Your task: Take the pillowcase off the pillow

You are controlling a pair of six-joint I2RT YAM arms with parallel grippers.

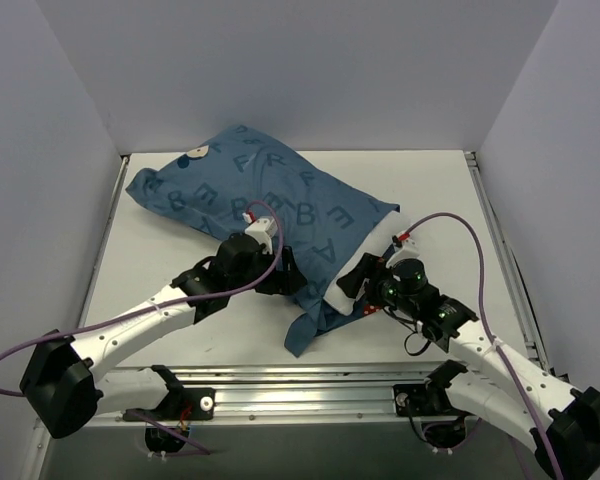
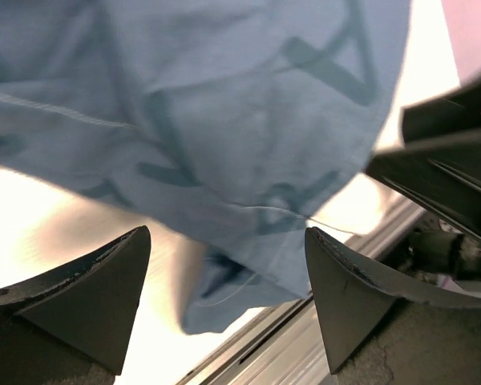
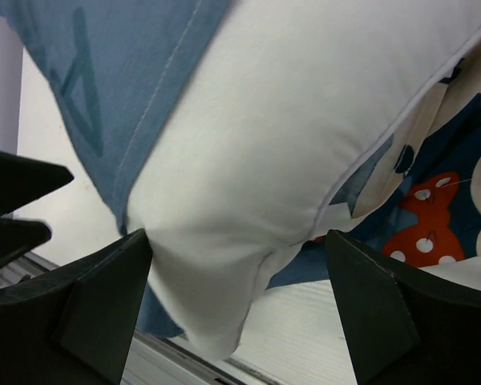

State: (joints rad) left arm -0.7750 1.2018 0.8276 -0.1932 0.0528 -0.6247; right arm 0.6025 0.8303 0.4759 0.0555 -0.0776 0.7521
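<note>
The pillowcase (image 2: 224, 120) draped ahead of the wide-open left claw (image 2: 226, 241), and a corner of the pillow (image 3: 289, 136) sat ungripped inside the open right claw (image 3: 239, 241).

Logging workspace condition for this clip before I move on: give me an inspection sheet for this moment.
Surface: white table.
Job's things: blue pillowcase mostly on; white pillow corner exposed at the near end.
Clutter: nothing seen.
Grippers: left gripper open, fabric beyond its tips; right gripper open astride the pillow corner.
Cables: purple cables loop off both wrists, none snagged.
Surroundings: plain white walls; metal rail at near edge.
</note>
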